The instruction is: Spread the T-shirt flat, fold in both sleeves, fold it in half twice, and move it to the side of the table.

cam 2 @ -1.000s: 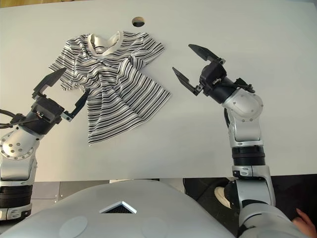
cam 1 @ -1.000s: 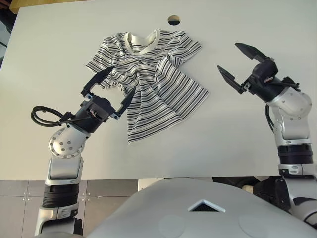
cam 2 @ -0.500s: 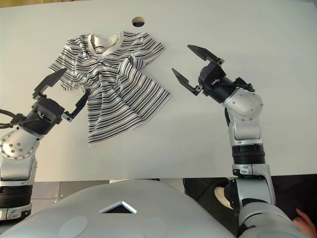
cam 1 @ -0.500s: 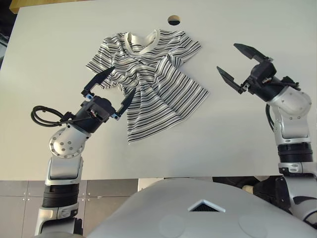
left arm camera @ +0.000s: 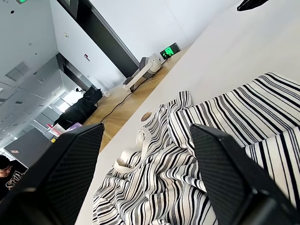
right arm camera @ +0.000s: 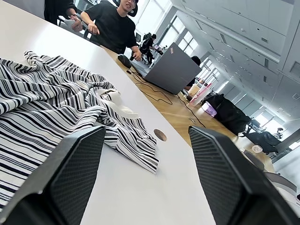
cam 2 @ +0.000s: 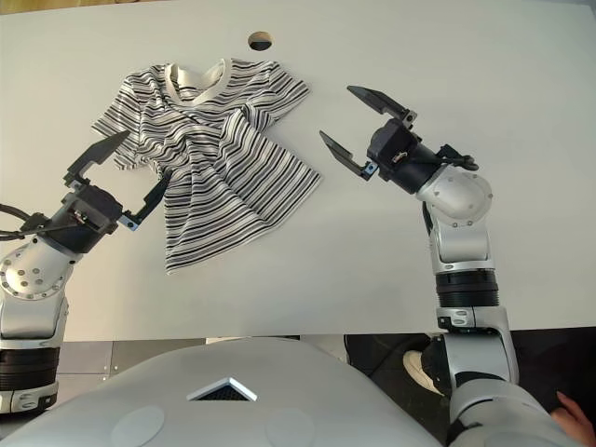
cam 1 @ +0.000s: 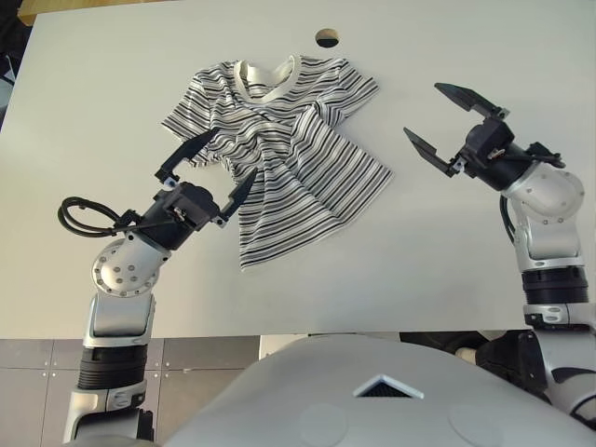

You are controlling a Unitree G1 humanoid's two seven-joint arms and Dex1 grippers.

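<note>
Hovering spread wide, my left fingers overlap the crumpled shirt, my right fingers stand apart; pinching bunched layers could drag it askew.

Short-sleeved fabric T-shirt: narrow black-and-white stripes over body and sleeves. Ribbed neckband is plain cream, no stripes. Flat matte surface: uniform white, no pattern. Small round hole in it: dark, with a tan edge. Left gripper and right gripper: fingers black, inner faces show a fine dotted grid texture in both wrist views. Tan wood strip along the far edge. Floor tiles: grey, darker grout lines.
</note>
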